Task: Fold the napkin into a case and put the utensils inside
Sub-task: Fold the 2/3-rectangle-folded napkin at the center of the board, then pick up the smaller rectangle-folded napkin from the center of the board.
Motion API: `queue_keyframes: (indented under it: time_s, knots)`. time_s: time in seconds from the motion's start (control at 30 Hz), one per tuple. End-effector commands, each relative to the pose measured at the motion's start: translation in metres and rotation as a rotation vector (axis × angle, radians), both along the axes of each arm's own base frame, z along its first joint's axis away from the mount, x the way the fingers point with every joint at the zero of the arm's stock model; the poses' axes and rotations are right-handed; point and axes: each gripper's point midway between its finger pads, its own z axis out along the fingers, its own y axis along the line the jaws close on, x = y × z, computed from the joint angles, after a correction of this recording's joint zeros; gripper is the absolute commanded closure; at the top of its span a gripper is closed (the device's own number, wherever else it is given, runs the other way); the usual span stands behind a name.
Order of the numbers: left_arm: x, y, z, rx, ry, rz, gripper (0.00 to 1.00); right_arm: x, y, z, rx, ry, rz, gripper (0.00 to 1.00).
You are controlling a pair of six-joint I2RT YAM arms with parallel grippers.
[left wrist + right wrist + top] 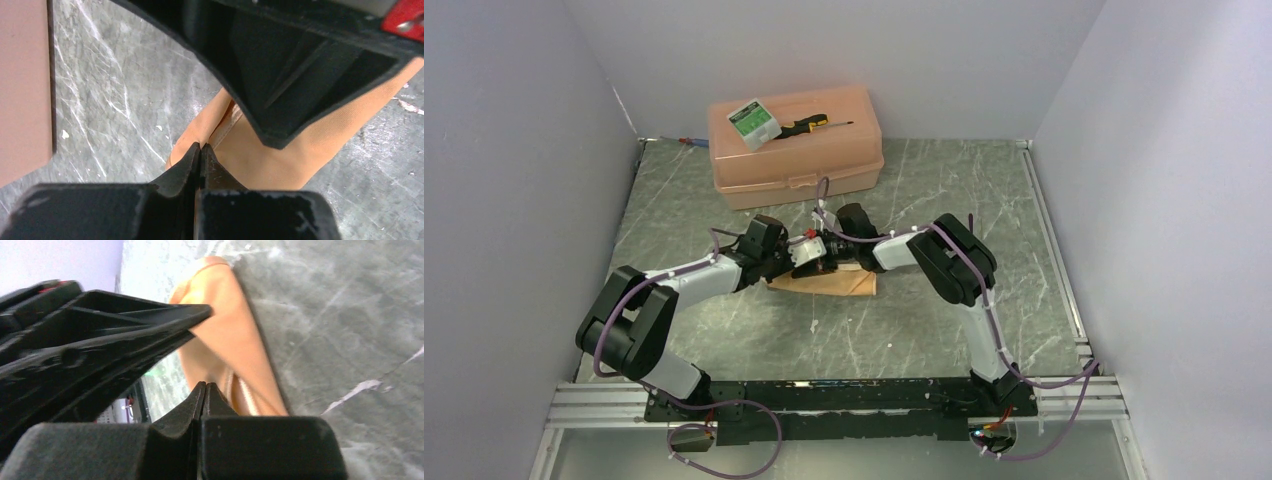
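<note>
Left gripper [200,146]: closed, both fingertips pressed flat together, tips set right at the folded edge of the napkin [260,165]. Unable to tell whether any cloth sits pinched between them. Right gripper [205,385]: likewise closed, tips together with no gap, placed at the near end of the napkin in its own wrist view. Pinched cloth not discernible there either.

Count, taken from the overhead view: two grippers, one napkin, one peach plastic box [794,165], one black-and-yellow-handled screwdriver [809,125], one small white-and-green packet [754,122] (the last two lying side by side on the box lid).

Position: napkin flat on the grey marbled table [924,320], about mid-table, directly beneath both grippers, these set tip to tip above it. Largely hidden by them from above, with only a strip along the near side and the right-hand corner showing. Well apart from the box, itself standing at the far edge by the back wall.

Appearance: soft peach-orange cloth with a slight sheen, folded into a narrow, layered shape. One end rounded over in a smooth fold; layers parted a little beside the fingertips, with a paler hemmed edge visible on an inner layer. Surface otherwise smooth — weave faintly visible in the left wrist view.
</note>
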Motion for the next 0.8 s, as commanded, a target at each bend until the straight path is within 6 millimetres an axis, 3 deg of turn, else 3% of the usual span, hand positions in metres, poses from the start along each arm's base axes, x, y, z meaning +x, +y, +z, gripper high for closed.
queue_keyframes:
  time_s: [0.0,0.13,0.6,0.67,0.77]
  knots:
    - [0.006,-0.005,0.009,-0.019,-0.026,-0.01,0.97,0.003,0.003,-0.027,-0.033,0.031,-0.02,1.0]
    - [0.005,-0.009,0.017,-0.048,-0.011,-0.005,0.97,0.001,-0.002,-0.048,-0.07,0.049,-0.032,1.0]
    - [-0.04,-0.023,0.009,-0.08,0.162,-0.185,0.97,-0.001,-0.007,-0.061,-0.096,0.048,-0.044,1.0]
    - [-0.035,-0.019,0.009,-0.06,0.138,-0.175,0.97,-0.003,-0.01,-0.066,-0.111,0.044,-0.041,1.0]
    - [-0.008,-0.01,0.023,-0.014,0.007,-0.113,0.97,-0.007,-0.013,-0.071,-0.119,0.054,-0.037,1.0]
